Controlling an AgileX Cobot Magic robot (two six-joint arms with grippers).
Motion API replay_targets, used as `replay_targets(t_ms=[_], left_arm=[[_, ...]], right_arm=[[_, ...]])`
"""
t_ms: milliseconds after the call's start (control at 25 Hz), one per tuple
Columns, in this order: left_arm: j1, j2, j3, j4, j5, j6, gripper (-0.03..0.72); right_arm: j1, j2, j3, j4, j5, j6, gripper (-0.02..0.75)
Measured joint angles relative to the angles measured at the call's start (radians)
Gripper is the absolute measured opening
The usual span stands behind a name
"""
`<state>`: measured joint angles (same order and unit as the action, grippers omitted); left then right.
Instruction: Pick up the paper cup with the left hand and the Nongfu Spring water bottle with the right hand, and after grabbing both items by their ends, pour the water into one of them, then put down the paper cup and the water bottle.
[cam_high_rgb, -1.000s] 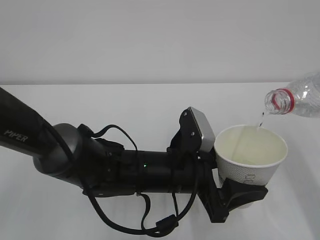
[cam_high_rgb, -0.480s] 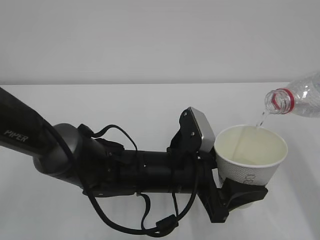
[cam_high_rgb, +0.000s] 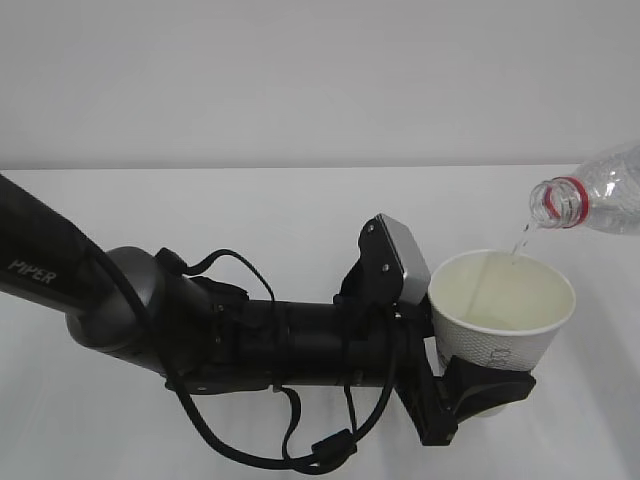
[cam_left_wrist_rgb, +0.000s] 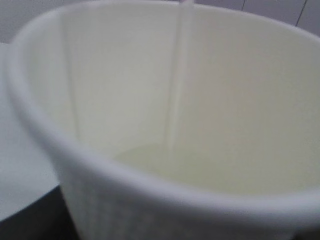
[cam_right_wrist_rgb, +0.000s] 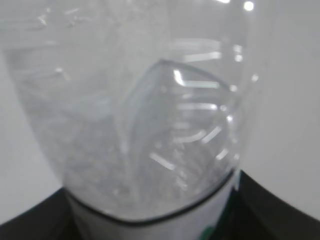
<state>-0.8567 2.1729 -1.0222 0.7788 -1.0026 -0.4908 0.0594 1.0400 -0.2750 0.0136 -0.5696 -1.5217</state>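
Little margin is left: water (cam_high_rgb: 521, 240) may miss the jaw-pinched cup (cam_high_rgb: 500, 315) if the gripped bottle (cam_high_rgb: 590, 203) is tipped further.

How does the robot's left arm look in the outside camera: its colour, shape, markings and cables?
The left arm is black and tube-shaped, with a rounded dark grey joint. White "PIPER" lettering marks its upper link. Loose black cables loop over and under it. A grey camera block sits near the wrist, and the blocky black left pincer ends it. The right arm is outside the picture.
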Motion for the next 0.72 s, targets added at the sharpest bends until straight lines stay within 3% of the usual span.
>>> replay_targets(t_ms=[720], left_arm=[[0.0, 0.0, 0.0, 0.0, 0.0, 0.0, 0.546]], right_arm=[[0.0, 0.0, 0.0, 0.0, -0.008, -0.002, 0.452]])
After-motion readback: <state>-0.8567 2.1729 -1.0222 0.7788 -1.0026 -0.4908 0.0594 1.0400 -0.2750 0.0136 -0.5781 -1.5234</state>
